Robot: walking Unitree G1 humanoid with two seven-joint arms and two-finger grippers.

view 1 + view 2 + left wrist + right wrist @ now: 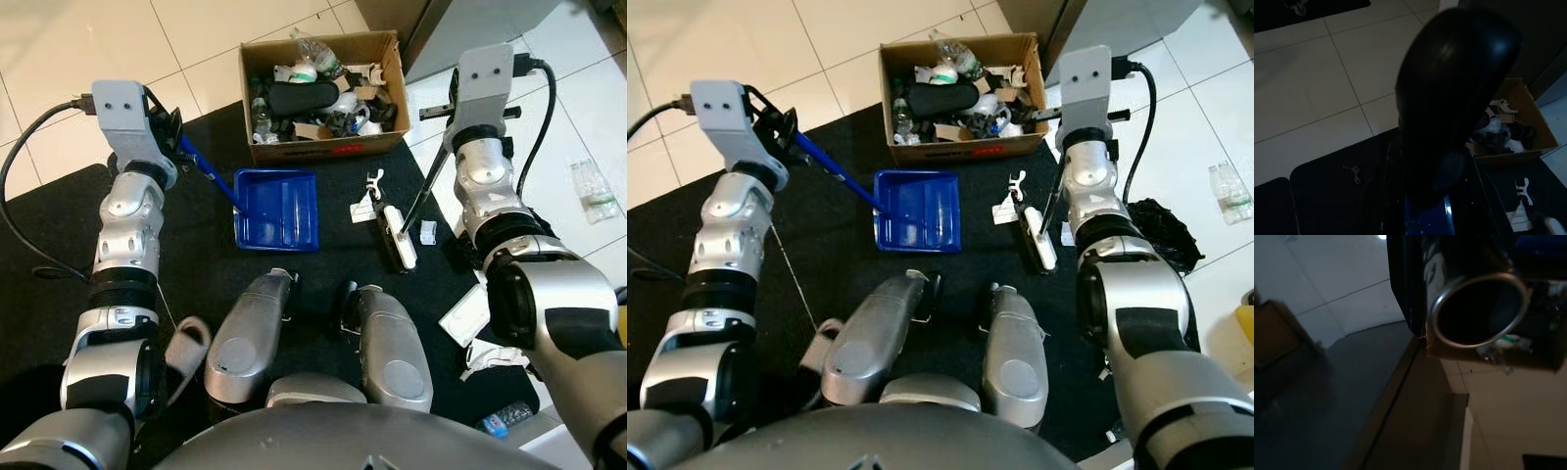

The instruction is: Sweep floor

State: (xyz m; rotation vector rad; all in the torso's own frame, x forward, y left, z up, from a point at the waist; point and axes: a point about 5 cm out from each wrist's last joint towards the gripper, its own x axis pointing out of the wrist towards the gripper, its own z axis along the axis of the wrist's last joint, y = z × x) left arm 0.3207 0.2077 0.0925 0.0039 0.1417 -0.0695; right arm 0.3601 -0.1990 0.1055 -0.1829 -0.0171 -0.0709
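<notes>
A blue dustpan [277, 208] lies flat on the black mat [196, 255], its long blue handle [208, 173] slanting up to my left gripper [172, 129], which is shut on it. In the left wrist view the dustpan handle's black end blocks the middle of the picture, with a bit of blue dustpan [1425, 221] below it. My right gripper [1050, 116] is shut on the thin black handle [423, 191] of a small broom. Its white and black head [397, 240] rests on the mat right of the dustpan. The handle's metal tube end [1476, 308] shows in the upper part of the right wrist view.
A cardboard box [323, 145] full of rubbish stands at the mat's far edge. White scraps [367, 201] and a small piece [428, 231] lie by the broom head. White paper [465, 315], a clear bottle [595, 189] and a black bag [1161, 230] lie at the right.
</notes>
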